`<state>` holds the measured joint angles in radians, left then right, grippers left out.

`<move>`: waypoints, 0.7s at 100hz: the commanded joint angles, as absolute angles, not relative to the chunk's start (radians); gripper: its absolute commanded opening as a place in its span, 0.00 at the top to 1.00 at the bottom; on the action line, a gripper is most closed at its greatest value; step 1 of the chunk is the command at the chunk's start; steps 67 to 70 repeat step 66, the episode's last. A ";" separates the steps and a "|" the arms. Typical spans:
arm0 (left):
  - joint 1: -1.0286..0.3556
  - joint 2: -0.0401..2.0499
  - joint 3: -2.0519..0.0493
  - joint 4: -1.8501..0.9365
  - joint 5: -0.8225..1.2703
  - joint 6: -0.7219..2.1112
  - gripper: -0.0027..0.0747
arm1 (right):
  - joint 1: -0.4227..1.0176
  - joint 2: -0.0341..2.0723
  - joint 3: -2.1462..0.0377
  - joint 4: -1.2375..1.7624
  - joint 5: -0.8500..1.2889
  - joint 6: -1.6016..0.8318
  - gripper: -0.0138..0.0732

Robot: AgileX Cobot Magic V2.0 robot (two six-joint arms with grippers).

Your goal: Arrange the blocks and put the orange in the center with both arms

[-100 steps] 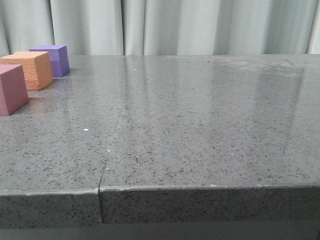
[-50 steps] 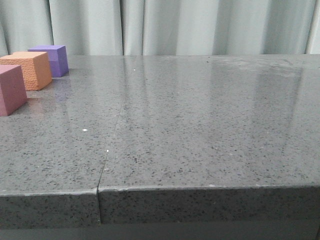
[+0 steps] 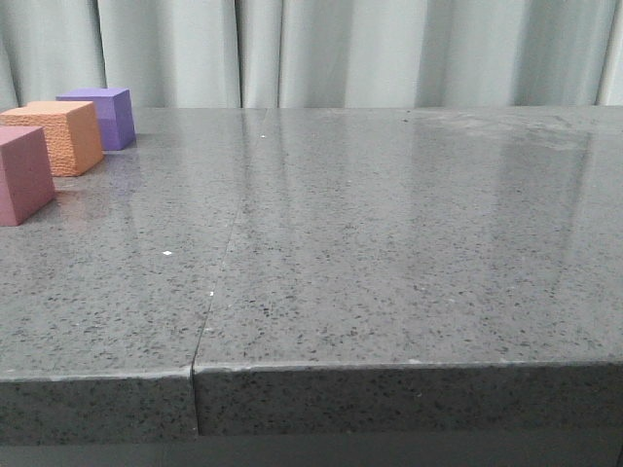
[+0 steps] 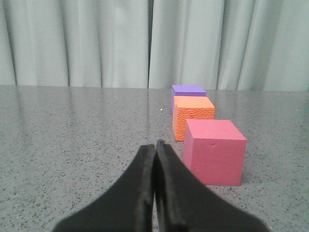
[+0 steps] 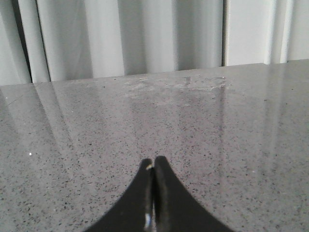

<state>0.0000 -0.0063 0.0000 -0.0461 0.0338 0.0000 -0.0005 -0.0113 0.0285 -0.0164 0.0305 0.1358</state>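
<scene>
Advancing the closed, empty left end effector could knock the near pink foam cube into the orange pitted foam cube ahead of the purple foam cube on your speckled grey bench; right end effector likewise closed, empty.

We note 3 cubes in a close row at the table's far left: purple cube rearmost, orange cube between, pink cube nearest. Gaps between them look too narrow for fingers. Centre and right of the table offer unobstructed passage; a curtain bounds the rear.
</scene>
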 commanded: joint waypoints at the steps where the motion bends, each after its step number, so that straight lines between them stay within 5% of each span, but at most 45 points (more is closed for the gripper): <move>1: 0.000 -0.033 0.040 -0.056 -0.047 0.000 0.99 | -0.005 -0.033 0.011 -0.013 -0.040 0.122 0.92; 70: 0.000 -0.033 0.040 -0.056 -0.047 0.000 0.99 | -0.005 -0.034 0.011 -0.013 -0.050 0.122 0.92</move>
